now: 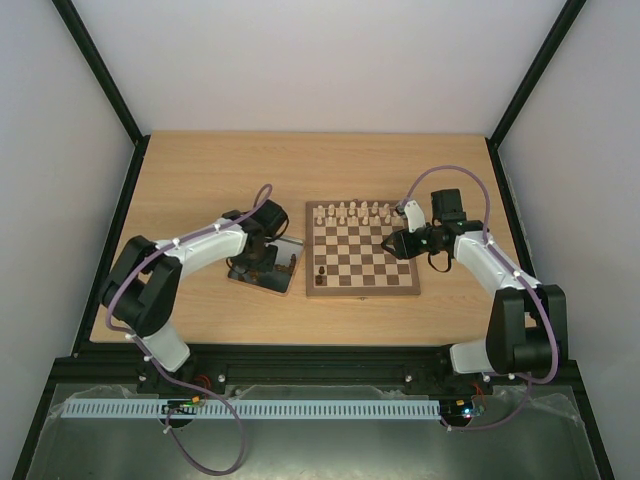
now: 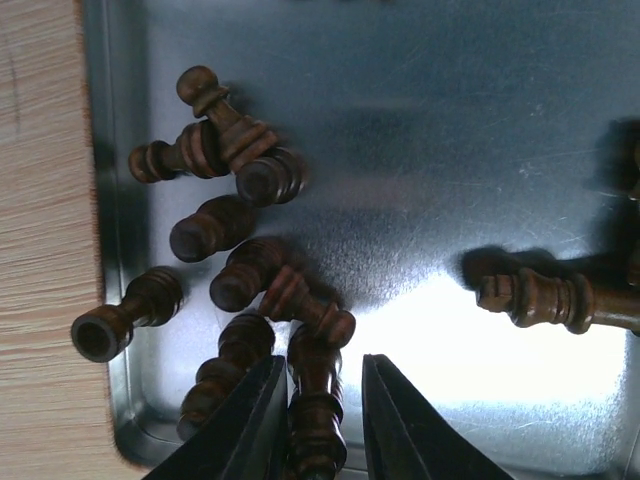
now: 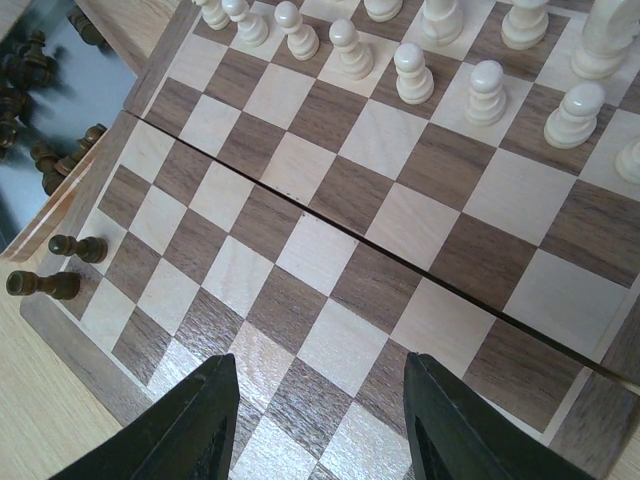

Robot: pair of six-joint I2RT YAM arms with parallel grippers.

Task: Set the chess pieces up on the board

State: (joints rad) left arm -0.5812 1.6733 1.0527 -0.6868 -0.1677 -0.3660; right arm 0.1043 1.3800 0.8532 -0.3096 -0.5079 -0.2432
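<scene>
Several dark brown, ringed chess pieces lie toppled.

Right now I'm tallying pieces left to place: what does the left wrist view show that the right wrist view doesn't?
Only left wrist: the left gripper, open, astride one of the dark chess pieces lying in the metal tray. Only right wrist: the board, cream pieces standing along its far rows, two dark ones at its left edge, the right gripper open above bare squares. Both: the tray with loose dark pieces, and the wooden table.
</scene>
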